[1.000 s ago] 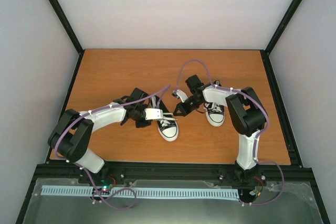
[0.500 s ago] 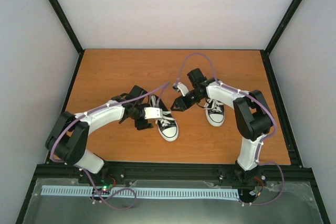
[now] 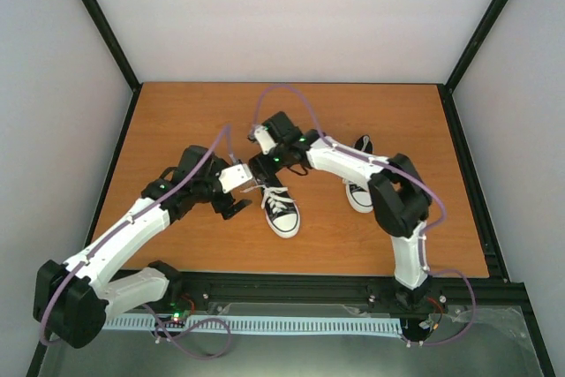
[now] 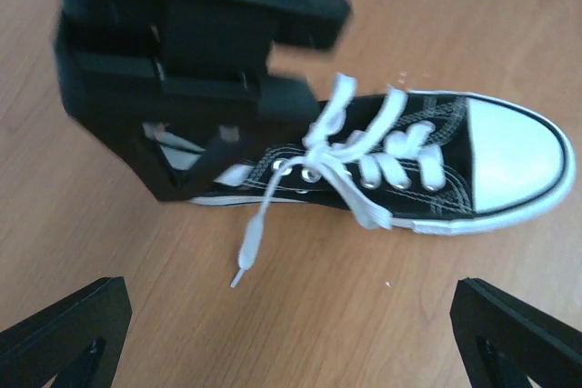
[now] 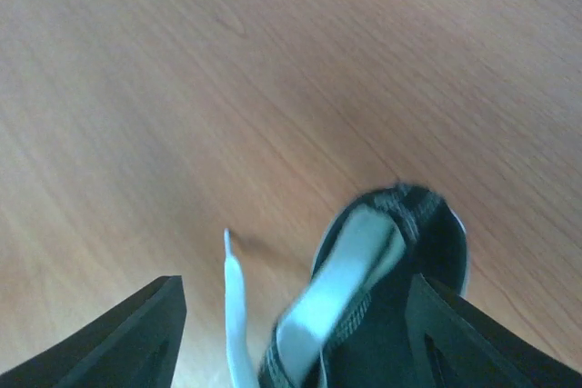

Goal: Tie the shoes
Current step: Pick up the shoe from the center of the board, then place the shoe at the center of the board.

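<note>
Though unclear overhead, left end effector and right end effector spread, empty, near shoe in wrist views.

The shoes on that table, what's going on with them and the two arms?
Two robot arms are working on one black sneaker. The left gripper and right gripper hover over it, both open and holding nothing. Its white laces are tied in a bow, with one end lying on the table. The second sneaker sits apart.
</note>
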Controlling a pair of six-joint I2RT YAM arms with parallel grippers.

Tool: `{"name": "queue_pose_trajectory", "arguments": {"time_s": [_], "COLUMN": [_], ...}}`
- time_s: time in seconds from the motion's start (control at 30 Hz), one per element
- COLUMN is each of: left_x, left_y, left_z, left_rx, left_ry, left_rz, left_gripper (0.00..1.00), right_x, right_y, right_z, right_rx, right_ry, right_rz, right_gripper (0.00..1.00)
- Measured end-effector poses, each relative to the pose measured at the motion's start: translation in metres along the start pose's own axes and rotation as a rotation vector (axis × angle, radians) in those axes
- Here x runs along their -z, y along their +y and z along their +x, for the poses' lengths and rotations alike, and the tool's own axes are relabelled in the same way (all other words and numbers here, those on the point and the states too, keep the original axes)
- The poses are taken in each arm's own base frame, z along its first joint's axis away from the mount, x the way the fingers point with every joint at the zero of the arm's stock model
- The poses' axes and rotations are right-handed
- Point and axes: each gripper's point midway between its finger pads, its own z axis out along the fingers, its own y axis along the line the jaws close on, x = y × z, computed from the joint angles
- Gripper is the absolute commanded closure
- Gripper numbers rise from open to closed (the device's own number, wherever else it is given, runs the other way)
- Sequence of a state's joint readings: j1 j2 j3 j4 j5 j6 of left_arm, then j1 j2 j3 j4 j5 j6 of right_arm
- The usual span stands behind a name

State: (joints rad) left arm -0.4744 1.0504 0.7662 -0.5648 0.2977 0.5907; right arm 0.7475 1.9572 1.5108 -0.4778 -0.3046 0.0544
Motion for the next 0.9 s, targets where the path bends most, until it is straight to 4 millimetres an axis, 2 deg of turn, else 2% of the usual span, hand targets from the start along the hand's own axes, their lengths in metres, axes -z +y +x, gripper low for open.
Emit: {"name": "queue_pose_trajectory", "arguments": {"time_s": [0.07, 0.2, 0.27, 0.33, 0.4, 0.5, 0.63, 0.77, 0.9], "left_x": [-0.001, 0.0, 0.002, 0.006, 0.009, 0.012, 0.013, 0.012, 0.011], "left_y": [0.009, 0.012, 0.013, 0.014, 0.015, 0.016, 0.014, 0.012, 0.011], "left_z": [-0.002, 0.001, 0.001, 0.001, 0.001, 0.002, 0.007, 0.01, 0.013], "left_rx": [0.078, 0.166, 0.181, 0.184, 0.181, 0.177, 0.177, 0.178, 0.179], "left_ry": [-0.017, -0.043, -0.054, -0.065, -0.075, -0.081, -0.082, -0.081, -0.079], "left_rz": [-0.045, -0.08, -0.095, -0.115, -0.129, -0.15, -0.157, -0.156, -0.151], "left_gripper": [0.0, 0.0, 0.0, 0.0, 0.0, 0.0, 0.0, 0.0, 0.0], "right_x": [-0.017, -0.05, -0.063, -0.069, -0.066, -0.063, -0.048, -0.016, 0.005], "right_y": [0.003, -0.012, -0.025, -0.031, -0.034, -0.042, -0.058, -0.095, -0.13], "right_z": [-0.007, -0.006, 0.001, 0.003, -0.001, 0.002, 0.016, 0.037, 0.048], "right_rx": [-0.002, -0.05, -0.08, -0.101, -0.119, -0.141, -0.188, -0.274, -0.343], "right_ry": [0.004, 0.04, 0.07, 0.085, 0.08, 0.081, 0.072, 0.082, 0.078], "right_rz": [0.032, 0.13, 0.18, 0.202, 0.219, 0.258, 0.314, 0.396, 0.454], "right_gripper": [0.23, 0.26, 0.4, 0.64, 0.84, 0.95, 0.97, 0.97, 0.97]}}
